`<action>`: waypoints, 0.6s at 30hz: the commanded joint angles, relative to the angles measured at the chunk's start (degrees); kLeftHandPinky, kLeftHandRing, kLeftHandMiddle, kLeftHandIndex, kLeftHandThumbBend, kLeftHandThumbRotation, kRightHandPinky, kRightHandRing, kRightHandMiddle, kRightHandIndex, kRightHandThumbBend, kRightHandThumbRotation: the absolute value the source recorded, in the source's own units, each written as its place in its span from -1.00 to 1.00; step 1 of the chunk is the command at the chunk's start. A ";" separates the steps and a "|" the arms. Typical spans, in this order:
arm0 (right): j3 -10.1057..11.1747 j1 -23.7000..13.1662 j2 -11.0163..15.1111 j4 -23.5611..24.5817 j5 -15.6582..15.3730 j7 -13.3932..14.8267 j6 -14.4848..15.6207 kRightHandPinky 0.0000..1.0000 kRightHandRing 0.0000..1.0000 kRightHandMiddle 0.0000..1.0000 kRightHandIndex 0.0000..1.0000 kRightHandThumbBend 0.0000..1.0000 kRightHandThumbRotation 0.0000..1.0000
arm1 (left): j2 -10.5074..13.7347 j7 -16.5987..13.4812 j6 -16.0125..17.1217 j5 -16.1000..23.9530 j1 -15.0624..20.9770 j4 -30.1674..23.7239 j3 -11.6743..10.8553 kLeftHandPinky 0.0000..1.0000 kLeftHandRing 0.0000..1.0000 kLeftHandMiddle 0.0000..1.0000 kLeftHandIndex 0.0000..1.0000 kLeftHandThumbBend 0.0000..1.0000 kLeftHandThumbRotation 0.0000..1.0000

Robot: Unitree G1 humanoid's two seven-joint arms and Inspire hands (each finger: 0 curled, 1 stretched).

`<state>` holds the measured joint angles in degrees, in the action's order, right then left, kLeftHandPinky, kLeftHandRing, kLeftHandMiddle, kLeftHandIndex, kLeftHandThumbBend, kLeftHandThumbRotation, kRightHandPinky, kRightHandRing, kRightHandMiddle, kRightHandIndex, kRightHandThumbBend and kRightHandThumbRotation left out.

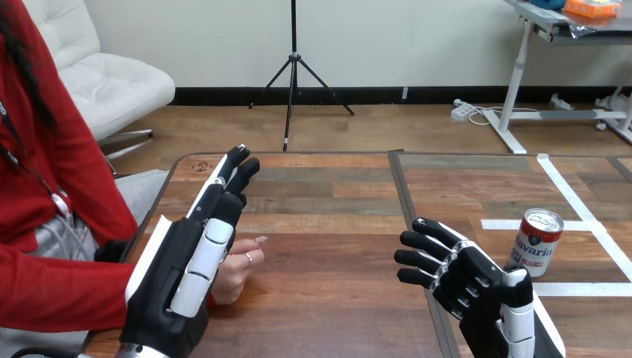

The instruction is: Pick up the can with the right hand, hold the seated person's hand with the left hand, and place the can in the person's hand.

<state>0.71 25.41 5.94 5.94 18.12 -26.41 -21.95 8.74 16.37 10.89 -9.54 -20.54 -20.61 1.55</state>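
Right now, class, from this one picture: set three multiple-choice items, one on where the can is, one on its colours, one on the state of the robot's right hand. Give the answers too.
1. Where is the can?
A) on a chair
B) upright on the table, to the right of the right hand
C) on the floor

2. What are the can's main colours?
A) red and white
B) blue and yellow
C) green and black

3. How are the right hand's fingers?
A) curled round the can
B) open and spread, holding nothing
C) clenched in a tight fist

Answers:
1 B, since the can stands on the wood just beyond the hand's right side.
2 A, since it has a red upper band over a white body.
3 B, since the fingers are spread with a gap between them and the can.
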 commanded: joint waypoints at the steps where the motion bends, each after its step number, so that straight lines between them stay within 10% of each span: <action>1: 0.37 -2.03 -0.51 -0.74 0.03 0.10 -1.82 0.52 0.59 0.64 0.64 0.78 1.00 | 0.32 0.34 0.13 -0.70 0.83 -1.99 -0.03 1.00 1.00 0.90 0.97 0.48 0.91; 18: 0.45 -2.49 -0.16 -1.94 -0.19 -0.03 -2.36 0.53 0.58 0.64 0.63 0.77 1.00 | 0.22 0.76 -0.05 -0.66 0.43 -2.15 -0.26 1.00 1.00 0.90 0.98 0.41 0.90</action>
<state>0.72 25.40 6.00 3.83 18.07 -26.44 -22.38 8.76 17.28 10.82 -9.88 -22.16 -20.61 1.45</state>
